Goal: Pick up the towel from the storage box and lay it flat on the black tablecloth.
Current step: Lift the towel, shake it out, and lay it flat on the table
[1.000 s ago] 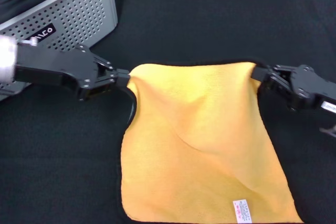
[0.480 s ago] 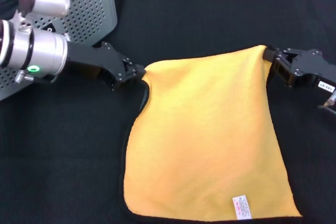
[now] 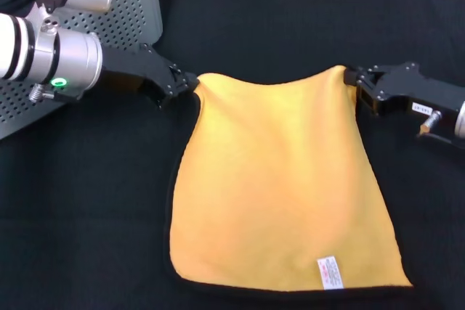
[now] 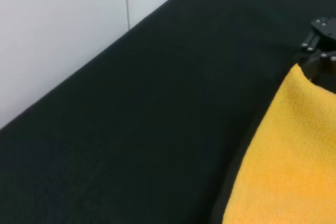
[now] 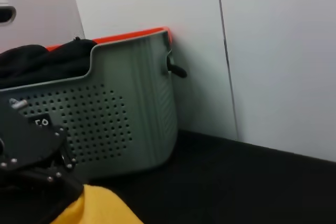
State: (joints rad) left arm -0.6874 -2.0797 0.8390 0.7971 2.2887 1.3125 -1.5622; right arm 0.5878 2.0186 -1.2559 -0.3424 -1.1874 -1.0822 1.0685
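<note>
The towel [image 3: 280, 186] shows its yellow-orange face, with a black edge and a white care tag near the front. Its near part lies on the black tablecloth [image 3: 290, 27]; its far edge is held between my two grippers. My left gripper [image 3: 190, 82] is shut on the towel's far left corner. My right gripper [image 3: 350, 78] is shut on its far right corner. The towel also shows in the left wrist view [image 4: 286, 156] and the right wrist view [image 5: 97, 207]. The light grey storage box [image 3: 134, 12] stands at the far left, behind my left arm.
A black cloth [image 5: 42, 61] sits inside the storage box [image 5: 131, 114], with an orange edge behind it. A white wall [image 5: 273, 51] runs along the table's back edge. Black tablecloth spreads on all sides of the towel.
Both grippers carried the towel's far edge away from me, then came slightly closer together. The towel sagged a little at its far edge, its fold smoothed out, and its front edge slid fully into view.
</note>
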